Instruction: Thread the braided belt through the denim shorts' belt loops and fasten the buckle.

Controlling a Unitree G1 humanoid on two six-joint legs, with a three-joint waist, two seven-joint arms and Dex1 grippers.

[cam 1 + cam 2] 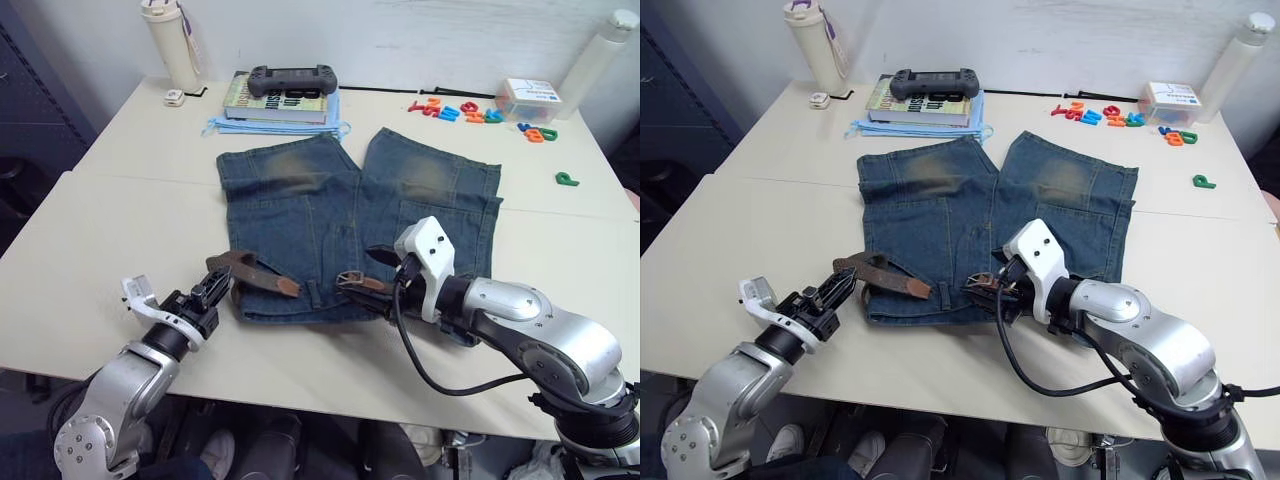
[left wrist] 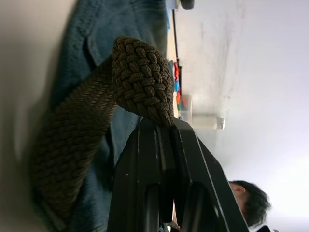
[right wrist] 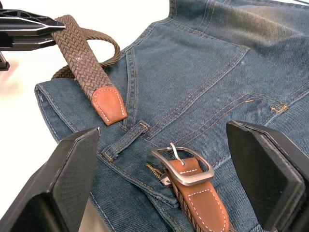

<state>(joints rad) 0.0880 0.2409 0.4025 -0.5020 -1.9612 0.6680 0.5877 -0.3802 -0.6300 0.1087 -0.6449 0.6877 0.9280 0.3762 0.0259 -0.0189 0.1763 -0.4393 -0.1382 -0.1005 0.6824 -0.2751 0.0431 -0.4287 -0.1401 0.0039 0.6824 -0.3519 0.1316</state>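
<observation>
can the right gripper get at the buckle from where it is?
Probably yes. The right gripper is open with the buckle lying flat on the denim shorts between its fingers, nothing covering it.

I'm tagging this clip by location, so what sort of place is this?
Probably an indoor lab or office workspace: a plain beige table against a white wall, holding books with a handheld controller on top, plus colourful plastic letters beside the denim shorts.
</observation>
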